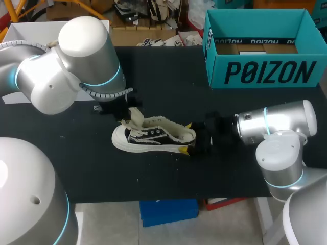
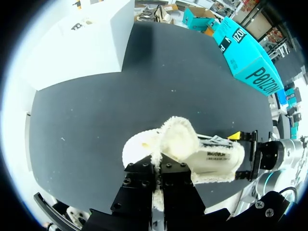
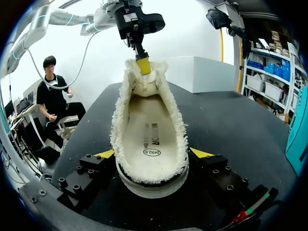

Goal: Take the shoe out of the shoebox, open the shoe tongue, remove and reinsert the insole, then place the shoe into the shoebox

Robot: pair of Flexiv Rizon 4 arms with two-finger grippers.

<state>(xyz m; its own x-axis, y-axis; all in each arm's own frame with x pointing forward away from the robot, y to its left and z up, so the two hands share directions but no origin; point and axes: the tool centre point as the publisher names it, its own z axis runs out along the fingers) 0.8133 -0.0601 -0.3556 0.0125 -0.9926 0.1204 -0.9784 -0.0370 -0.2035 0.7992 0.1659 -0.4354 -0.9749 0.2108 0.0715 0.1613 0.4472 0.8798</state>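
Black tabletop [image 1: 168, 76] fills the scene, and at its middle the left gripper [image 3: 143, 66] is pinched closed on the fleecy tongue [image 1: 135, 116], holding it lifted above the laces, while the right gripper [image 1: 186, 138] clamps the heel from both sides, one yellow tip against each flank. Between them the shoe [image 1: 153, 138] stands sole-down on the table, toe toward the left arm, its opening bared so the cream insole [image 3: 151, 134] shows lying inside. Farther out, the open teal shoebox [image 1: 265, 71] sits at the table's far right, well apart from the shoe.
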